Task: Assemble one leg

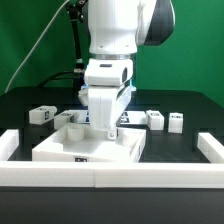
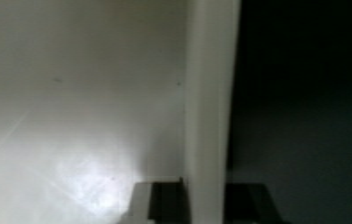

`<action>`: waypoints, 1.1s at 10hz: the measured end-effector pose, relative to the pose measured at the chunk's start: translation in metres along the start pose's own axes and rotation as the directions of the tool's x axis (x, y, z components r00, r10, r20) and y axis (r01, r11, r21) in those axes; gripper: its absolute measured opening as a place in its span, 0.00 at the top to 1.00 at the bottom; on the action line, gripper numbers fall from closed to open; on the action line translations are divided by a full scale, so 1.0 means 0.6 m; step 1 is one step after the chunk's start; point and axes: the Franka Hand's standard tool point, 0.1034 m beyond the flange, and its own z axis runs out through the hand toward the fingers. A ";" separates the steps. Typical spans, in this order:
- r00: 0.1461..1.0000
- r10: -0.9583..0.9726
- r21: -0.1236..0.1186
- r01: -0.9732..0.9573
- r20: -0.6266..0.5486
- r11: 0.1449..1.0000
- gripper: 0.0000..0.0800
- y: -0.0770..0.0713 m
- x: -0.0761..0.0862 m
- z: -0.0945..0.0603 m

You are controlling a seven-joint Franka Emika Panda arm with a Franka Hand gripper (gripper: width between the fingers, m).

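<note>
The large white square panel (image 1: 88, 148) lies on the black table at the front. My gripper (image 1: 108, 127) is down at its far edge. In the wrist view the gripper (image 2: 205, 203) straddles the panel's (image 2: 84, 100) bright edge strip, with one dark finger (image 2: 160, 203) on each side pressed against it. Small white tagged legs stand behind the panel. Two are at the exterior view's left (image 1: 40, 115) (image 1: 68, 118) and two at its right (image 1: 155, 120) (image 1: 176, 122). None of them is held.
A low white wall (image 1: 110, 173) runs along the table's front, with side pieces running back at the left (image 1: 9, 145) and right (image 1: 210, 150). The marker board (image 1: 130, 118) lies just behind the gripper. A green backdrop stands behind the table.
</note>
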 end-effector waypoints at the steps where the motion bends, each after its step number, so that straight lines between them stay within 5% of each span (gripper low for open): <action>1: 1.000 0.000 -0.001 0.000 0.000 1.000 0.93 0.000 0.000 0.000; 6: 1.000 0.000 -0.001 0.000 0.000 1.000 0.93 0.000 0.000 0.000; 11: 0.973 -0.229 -0.007 0.230 0.029 0.973 0.93 0.005 0.002 -0.002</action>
